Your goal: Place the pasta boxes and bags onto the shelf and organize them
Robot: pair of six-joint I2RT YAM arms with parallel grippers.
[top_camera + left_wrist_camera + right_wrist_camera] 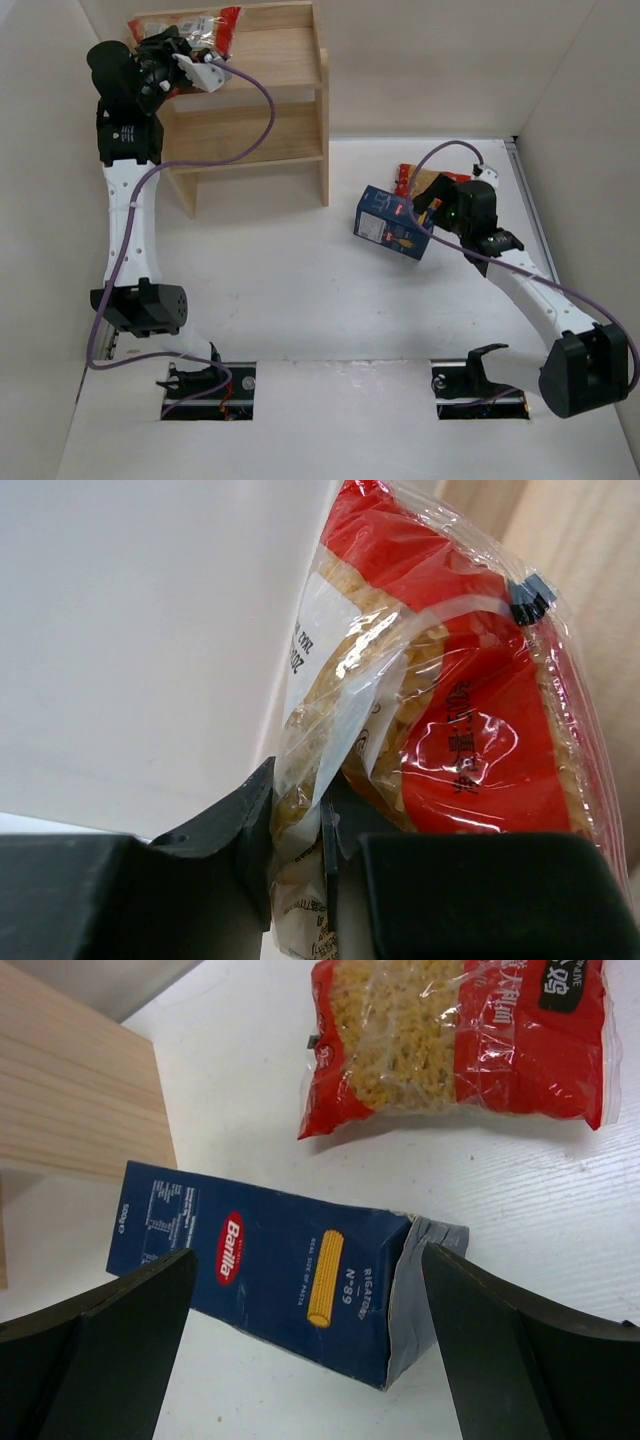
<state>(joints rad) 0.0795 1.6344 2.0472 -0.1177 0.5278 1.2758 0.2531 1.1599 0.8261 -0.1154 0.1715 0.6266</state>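
At the left, the first bag (450, 710) is gripped by one end in the left pincer (325, 825), whose jaws are clenched on the plastic. The bag is seen at the back left corner of the top tier of the shelf (290, 55), close to the pale wall (130, 630). Whether its weight is already borne by the plank cannot be told.

The step in hand is judged to be the setting down of this bag. It would best be lowered until it is carried by the wood and kept tight to the corner, so that room is left for the other packages. It should be let go only once it is not leaning outward over the edge.

Further right, on the tabletop (280, 290), the blue box (388, 222) lies on its side. The right pincer (305, 1295) is hung above it, jaws spread wide and nothing grasped. The second bag (460, 1040) lies flat just beyond the box, apart from it.
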